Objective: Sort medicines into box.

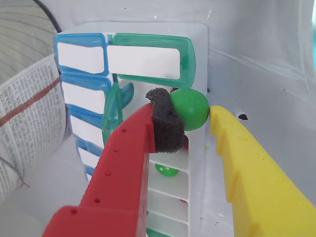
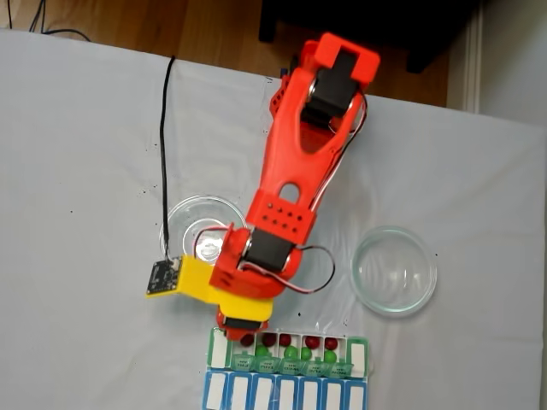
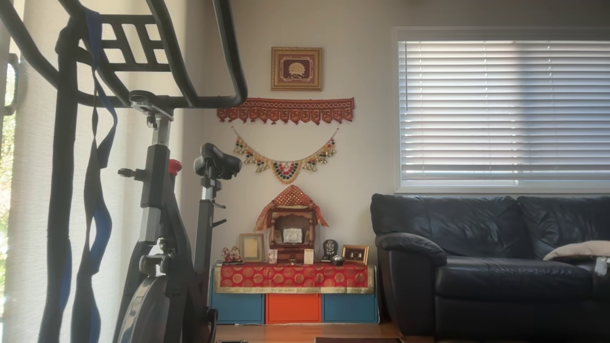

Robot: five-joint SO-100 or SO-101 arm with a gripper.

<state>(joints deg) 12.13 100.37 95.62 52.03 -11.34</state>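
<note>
1. Hand grasps a green ball between the foam pad on the red finger and the tip of the yellow finger; the jaws are clenched on it.
2. Below it in the wrist view lies the box, its white compartments open, with the ball held over the end near a shut green lid.
3. Seen from the fixed view, the box sits at the desk's near edge, with red and green balls already in several compartments; the blue-lidded row lies just beside it.
4. Two glass dishes stand behind, and the one not hidden by the arm looks empty, so the sorting seems close to done.
5. For a clean drop, I would centre the ball over an open compartment, lower it between the walls, then part the fingers slowly.
6. Risk, as I judge it: the foam may cling, or the glossy ball may bounce off a wall or a raised lid.
</note>
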